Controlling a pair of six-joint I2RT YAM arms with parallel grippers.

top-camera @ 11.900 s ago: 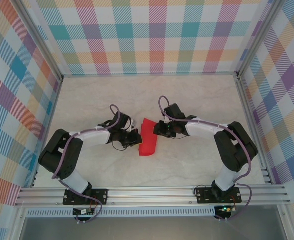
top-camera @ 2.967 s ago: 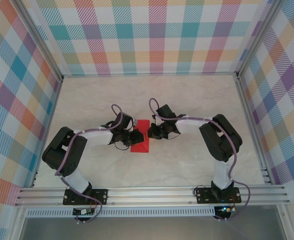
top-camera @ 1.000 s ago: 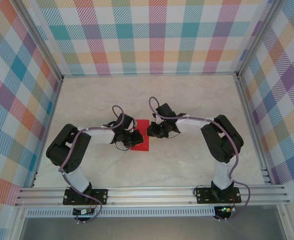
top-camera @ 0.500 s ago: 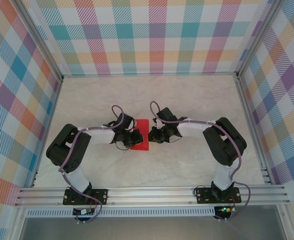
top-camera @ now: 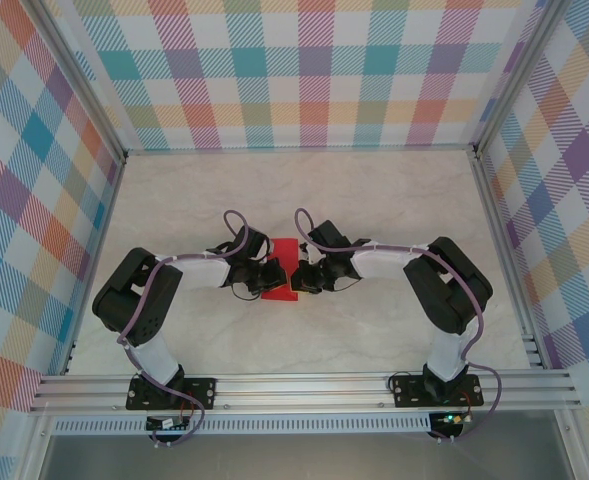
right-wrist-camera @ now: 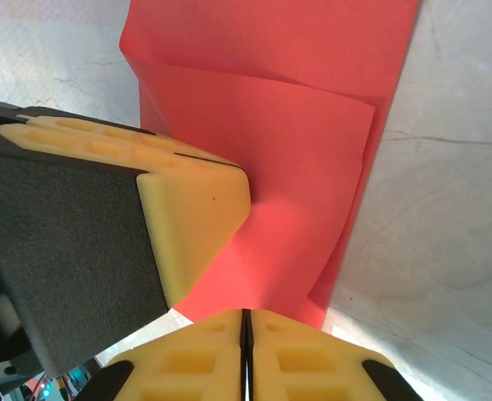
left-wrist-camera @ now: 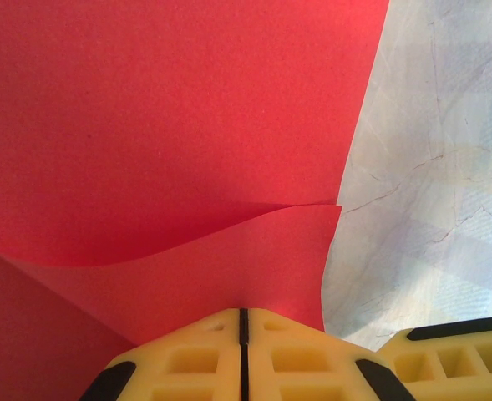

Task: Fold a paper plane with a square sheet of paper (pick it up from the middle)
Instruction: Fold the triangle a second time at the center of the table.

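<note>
Red paper [top-camera: 278,291], folded into a layered strip, lies on the pale marble worktop [top-camera: 394,200] between the two arms, roughly midway across it. The left jaws are together. Seen from the left wrist, their yellow foam pads [left-wrist-camera: 187,355] meet in a tight seam, and a loose flap of the sheet curls up off the layer below and runs into that seam, so it looks pinched. The right jaws are together as well, and from the right wrist the near edge of a raised flap disappears between their pads. The left arm's pad sits on the paper just beside them, almost touching.

The step in hand seems to be a fold on the upper layer, with each arm gripping the paper from its own side. Doing it well probably depends on a shallow, firm pinch on the top layer alone, so the layer underneath remains flat on the worktop. The two arms should travel together rather than pull apart, because thin paper held at two close points tears or buckles easily. The flap should be carried over until its edge lines up with the edge beneath, then pressed flat along the crease before either side lets go. With the arms this close, a careless move could knock one set of pads into the other and skew the fold.
</note>
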